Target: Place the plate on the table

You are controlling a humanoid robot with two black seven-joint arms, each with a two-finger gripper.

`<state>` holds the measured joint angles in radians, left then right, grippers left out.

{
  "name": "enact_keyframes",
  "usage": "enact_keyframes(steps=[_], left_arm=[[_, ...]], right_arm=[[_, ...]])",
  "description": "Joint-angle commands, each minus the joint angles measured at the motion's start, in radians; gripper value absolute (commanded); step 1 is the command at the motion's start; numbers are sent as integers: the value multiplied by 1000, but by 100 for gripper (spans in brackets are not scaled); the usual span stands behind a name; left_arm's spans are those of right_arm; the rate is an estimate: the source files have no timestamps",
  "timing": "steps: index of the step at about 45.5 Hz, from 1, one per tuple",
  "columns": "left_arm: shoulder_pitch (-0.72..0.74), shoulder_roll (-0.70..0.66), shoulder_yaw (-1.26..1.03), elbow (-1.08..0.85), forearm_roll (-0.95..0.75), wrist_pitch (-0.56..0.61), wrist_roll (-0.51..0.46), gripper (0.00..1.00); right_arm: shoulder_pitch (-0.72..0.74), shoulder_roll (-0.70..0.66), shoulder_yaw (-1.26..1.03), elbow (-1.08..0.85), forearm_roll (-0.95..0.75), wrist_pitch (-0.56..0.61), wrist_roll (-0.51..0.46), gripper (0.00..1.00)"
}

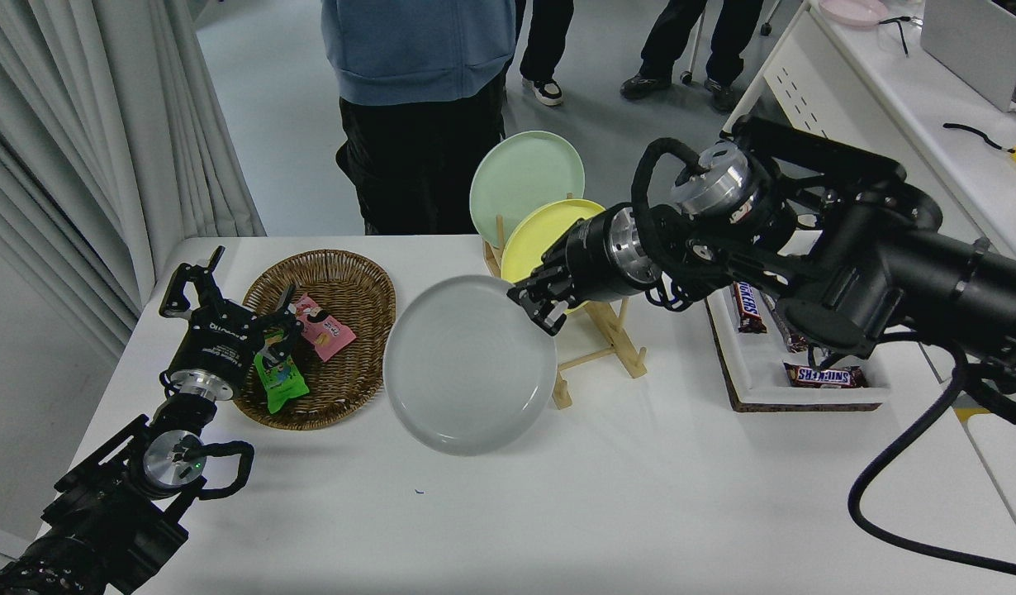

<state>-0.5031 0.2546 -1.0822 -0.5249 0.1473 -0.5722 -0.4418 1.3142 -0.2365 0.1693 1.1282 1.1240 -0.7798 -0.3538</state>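
Note:
The light grey plate (467,364) hangs tilted over the white table (607,496), just left of the wooden rack. My right gripper (534,307) is shut on the plate's upper right rim and holds it; I cannot tell if the plate's lower edge touches the tabletop. My left gripper (227,299) is parked open at the lower left, beside the basket.
A wooden rack (603,339) holds a yellow plate (541,235) and a pale green plate (524,186). A wicker basket (343,372) with snack packets is at the left. A white tray (756,372) with chocolate bars is at the right. A person (421,99) stands at the far side.

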Motion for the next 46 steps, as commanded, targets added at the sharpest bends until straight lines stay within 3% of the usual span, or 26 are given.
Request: enact_keyframes(steps=[1,22,46], left_arm=[[0,0,-1,-1,0,0,0,100],[0,0,-1,0,0,0,0,100],[0,0,-1,0,0,0,0,100]], right_arm=[[-64,52,-57,-54,72,-6,1,0],[-240,152,-50,-252,83,-6,1,0],[-325,146,36,-344,85,-6,-5,0]])
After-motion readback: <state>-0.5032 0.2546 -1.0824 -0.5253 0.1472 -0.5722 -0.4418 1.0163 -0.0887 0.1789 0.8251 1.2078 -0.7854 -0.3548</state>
